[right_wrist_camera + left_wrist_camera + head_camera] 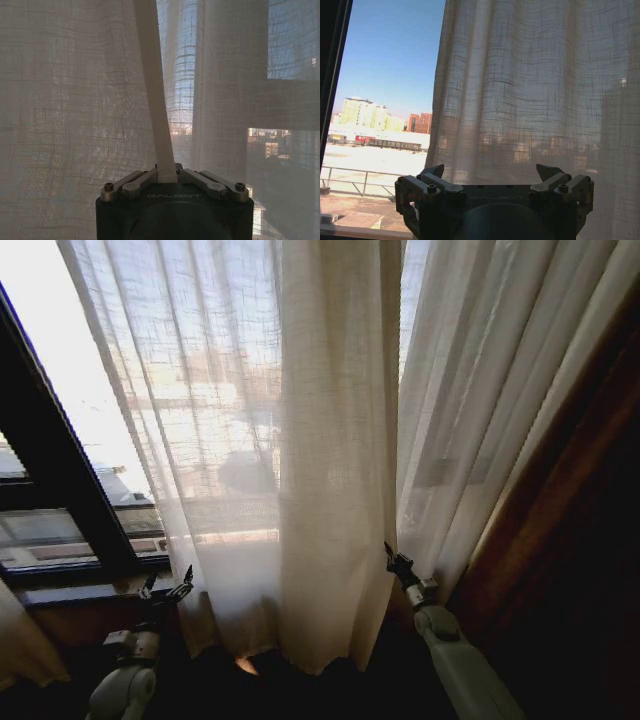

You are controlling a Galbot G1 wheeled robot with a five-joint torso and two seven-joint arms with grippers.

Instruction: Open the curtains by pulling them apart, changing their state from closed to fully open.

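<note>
Two sheer cream curtains hang before the window: a left panel [300,460] and a right panel [480,410], meeting near the middle. My right gripper [392,558] is at that seam, low down. In the right wrist view it [167,176] is shut on a narrow hem strip of curtain [152,90] that rises from between the fingers. My left gripper [166,589] is low at the left panel's outer edge. In the left wrist view it [492,172] is open, with the pleated curtain [535,90] hanging just beyond its fingertips.
A dark window frame [50,470] and sill [70,592] lie at the left, with bare glass and rooftops beyond [380,125]. A heavy reddish-brown drape [570,550] fills the right side, close to my right arm. The floor below the hems is in shadow.
</note>
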